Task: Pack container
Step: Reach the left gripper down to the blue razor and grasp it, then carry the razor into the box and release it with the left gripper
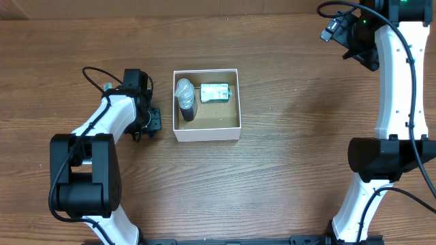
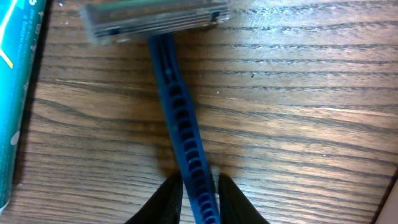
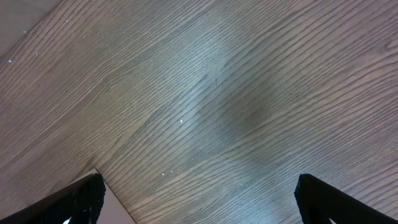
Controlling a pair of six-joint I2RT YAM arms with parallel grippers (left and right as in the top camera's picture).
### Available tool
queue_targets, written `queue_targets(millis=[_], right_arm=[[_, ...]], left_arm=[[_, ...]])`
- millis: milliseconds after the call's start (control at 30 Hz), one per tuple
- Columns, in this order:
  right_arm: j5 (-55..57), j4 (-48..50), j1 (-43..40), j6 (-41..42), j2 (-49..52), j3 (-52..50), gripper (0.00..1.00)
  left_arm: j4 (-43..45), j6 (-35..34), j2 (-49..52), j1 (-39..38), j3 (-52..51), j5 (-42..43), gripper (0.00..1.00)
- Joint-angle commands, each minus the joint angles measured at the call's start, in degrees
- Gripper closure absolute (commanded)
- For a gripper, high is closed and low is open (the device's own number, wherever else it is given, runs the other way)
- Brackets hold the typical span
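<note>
- The wooden table [image 1: 293, 156] carries everything, and both arms are out over it.
- The container [image 1: 206, 134] sits flat and open just to the right of the left gripper [image 1: 151, 124], close by but not touching. It's well away from the right gripper [image 1: 354, 42], which is off at the far right corner.
- In the container, a dark spray bottle [image 1: 186, 102] with a clear cap is on the side nearer the left gripper. A green packet [image 1: 214, 92] lies just past it.
- Left wrist view: a blue razor [image 2: 181, 124] lies on the wood with its handle running back between the fingers [image 2: 169, 200]. Its grey head is at the far end, pointing away from the gripper.
- The left gripper [image 2: 199, 202] has its jaws nearly together, one pad on each side of the handle low down, still closing and not yet pinching it.
- A teal pack [image 2: 15, 93] runs along the left edge of that view, beside the razor head. I can't tell what it is.
- The right gripper [image 3: 199, 190] has its jaws spread wide with nothing between them, only bare wood below.
</note>
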Motion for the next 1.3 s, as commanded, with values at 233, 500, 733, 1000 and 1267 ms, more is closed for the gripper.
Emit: queue_targets(millis=[233,500,733,1000,1267], right_arm=[[-0.1,0.1,-0.1,0.0,-0.5,0.9,0.00],[-0.1,0.1,-0.1,0.0,-0.5,0.9,0.00],[-0.1,0.1,-0.1,0.0,-0.5,0.9,0.00],[-0.1,0.1,-0.1,0.0,-0.5,0.9,0.00],[-0.1,0.1,-0.1,0.0,-0.5,0.9,0.00]], left_arm=[[-3.8,-0.4,0.3,-0.2,1.0,-1.4,0.91],[-15.8,-0.4,0.3,-0.2,14.0,-1.1,0.96],[-29.9,-0.5,-0.5,-0.2,33.7,-0.4,0.96],[-34.8,8.2,-5.1,-1.2,47.1,15.9,0.96],[-38.8,27.1,-8.1,-11.8,47.1,21.5,0.96]])
